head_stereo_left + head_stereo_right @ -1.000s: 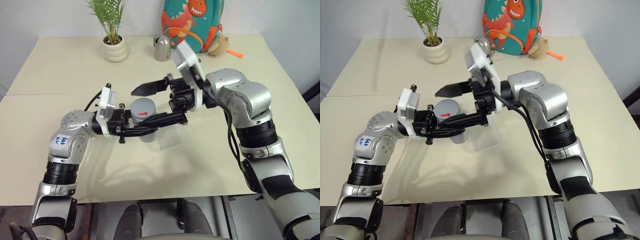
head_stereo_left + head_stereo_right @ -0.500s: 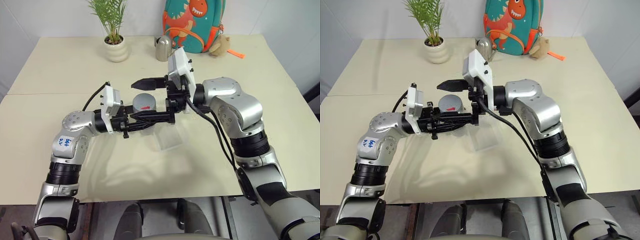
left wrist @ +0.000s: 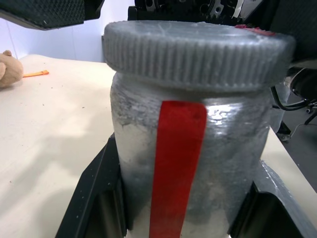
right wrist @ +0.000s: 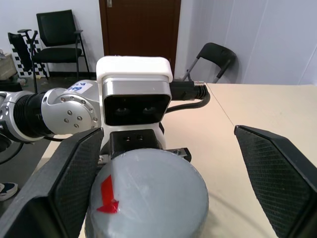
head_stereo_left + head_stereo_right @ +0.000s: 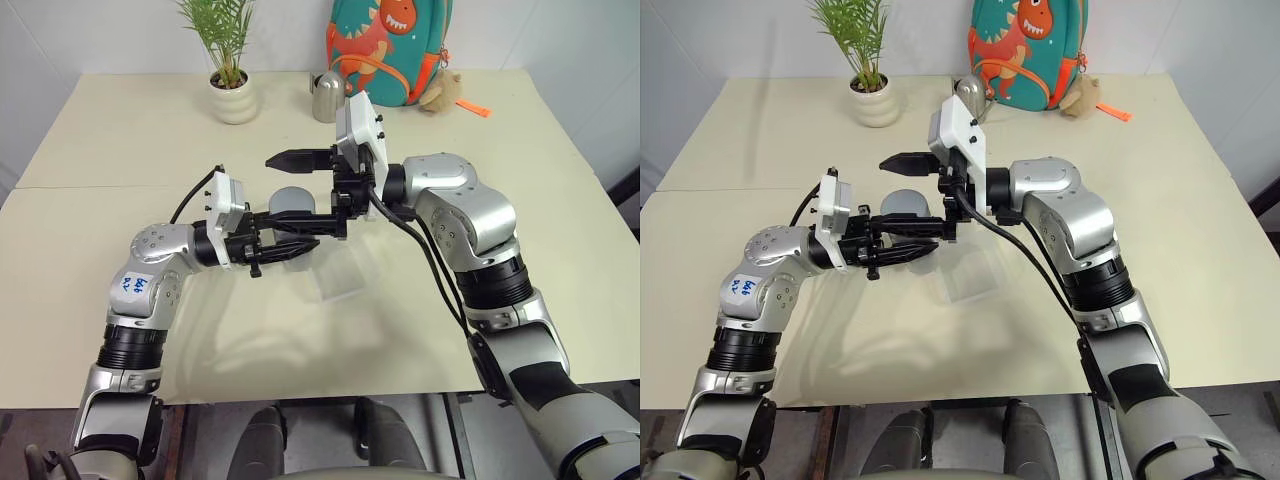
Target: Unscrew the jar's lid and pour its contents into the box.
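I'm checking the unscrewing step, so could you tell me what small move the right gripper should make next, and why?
Probably shut the right gripper on the lid: its open fingers flank the cap without touching, while the left gripper clamps the jar, lid on.

The jar [image 5: 291, 205] sits clamped in the left gripper [image 5: 300, 243], held above the surface [image 5: 120, 150], with its lid [image 3: 198, 52] still on. The right gripper [image 5: 912, 195] stands with its jaws spread wide, one finger [image 5: 292, 158] beyond the lid and the other on the near side, so both sides of the lid are flanked and only the space above is free. The box [image 5: 335, 272] lies just under and beside the two arms, partly covered by them. Along the far edge stand the plant pot [image 5: 231, 97], the steel pitcher [image 5: 326, 97], the dinosaur backpack [image 5: 385, 45] and a small plush toy [image 5: 438, 91], well apart from the arms. The near part of the surface on either side lies open.
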